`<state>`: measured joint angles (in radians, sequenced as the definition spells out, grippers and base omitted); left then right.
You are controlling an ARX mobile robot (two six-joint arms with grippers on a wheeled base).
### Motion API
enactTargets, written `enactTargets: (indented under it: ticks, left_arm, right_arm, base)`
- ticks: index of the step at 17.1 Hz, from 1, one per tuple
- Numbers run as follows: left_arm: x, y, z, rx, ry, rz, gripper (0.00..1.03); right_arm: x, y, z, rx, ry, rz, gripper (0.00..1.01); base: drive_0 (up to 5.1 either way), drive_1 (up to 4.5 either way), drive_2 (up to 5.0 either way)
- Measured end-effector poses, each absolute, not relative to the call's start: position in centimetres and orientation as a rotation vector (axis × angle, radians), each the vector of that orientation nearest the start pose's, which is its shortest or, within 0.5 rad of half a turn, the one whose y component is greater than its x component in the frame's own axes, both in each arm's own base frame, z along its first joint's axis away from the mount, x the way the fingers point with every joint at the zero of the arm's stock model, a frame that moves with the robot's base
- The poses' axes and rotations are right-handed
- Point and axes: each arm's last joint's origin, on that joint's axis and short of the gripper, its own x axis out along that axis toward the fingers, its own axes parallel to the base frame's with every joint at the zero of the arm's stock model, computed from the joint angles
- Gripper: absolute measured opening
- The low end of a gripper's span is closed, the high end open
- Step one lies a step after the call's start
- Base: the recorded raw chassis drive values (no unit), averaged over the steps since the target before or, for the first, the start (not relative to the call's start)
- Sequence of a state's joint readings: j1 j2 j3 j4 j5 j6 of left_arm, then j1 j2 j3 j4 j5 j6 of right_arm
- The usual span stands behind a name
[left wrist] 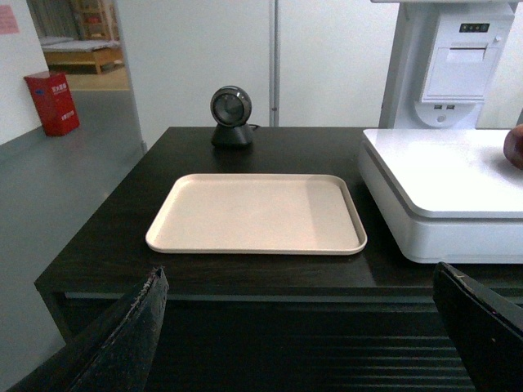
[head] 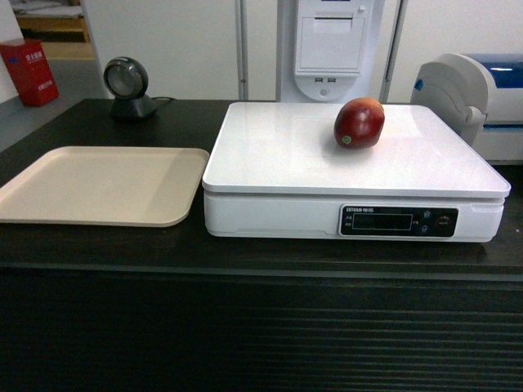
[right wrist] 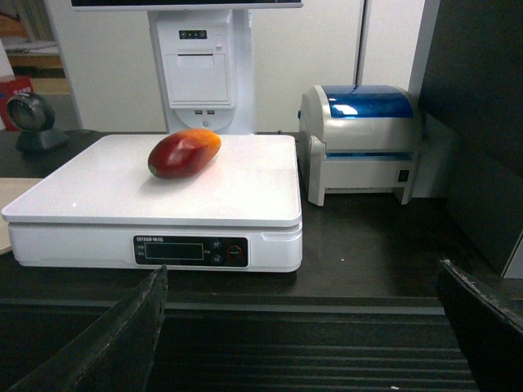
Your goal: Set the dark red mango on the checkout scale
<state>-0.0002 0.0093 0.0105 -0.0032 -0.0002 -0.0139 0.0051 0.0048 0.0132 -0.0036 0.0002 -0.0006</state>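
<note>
— Mango?
— Dark red mango lying on scale platform, toward two o'clock, atop checkout. Beige tray at nine o'clock.
— Fingers?
— Left gripper spread wide, released. Right gripper likewise, grasping nothing.

Checkout: dark counter with a flat top and a horizontally ribbed front panel. Directly on the top, left to right in the head view: a flat beige tray near the front edge; a white scale just beside the tray, its dark display panel facing front; a white printer with a blue lid, beside the scale's right edge. A round black scanner stands near the back edge, behind the tray.
</note>
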Motion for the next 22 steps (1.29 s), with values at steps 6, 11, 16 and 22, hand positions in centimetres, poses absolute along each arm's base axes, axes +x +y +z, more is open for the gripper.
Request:
enactTargets:
  ticks: [6, 11, 16, 22]
  left_arm:
    - [9.76, 0.0, 16.6, -0.014, 0.002, 0.0, 0.98]
    - [9.76, 0.0, 16.6, -0.014, 0.002, 0.0, 0.98]
    - [9.76, 0.0, 16.61, -0.014, 0.002, 0.0, 0.98]
    - [9.76, 0.0, 16.62, -0.014, 0.001, 0.0, 0.98]
  right_arm:
    - [9.72, 0.05, 16.72, -0.001, -0.004, 0.005, 0.98]
    - [9.72, 0.05, 16.73, -0.001, -0.005, 0.005, 0.98]
    - [9.72, 0.05, 16.73, -0.001, -0.005, 0.005, 0.98]
    - [9.72, 0.05, 16.73, -0.001, -0.006, 0.005, 0.98]
  base:
    - [0.0, 0.0, 0.0]
    - [0.0, 0.0, 0.0]
    - [0.0, 0.0, 0.0]
    - [0.0, 0.0, 0.0]
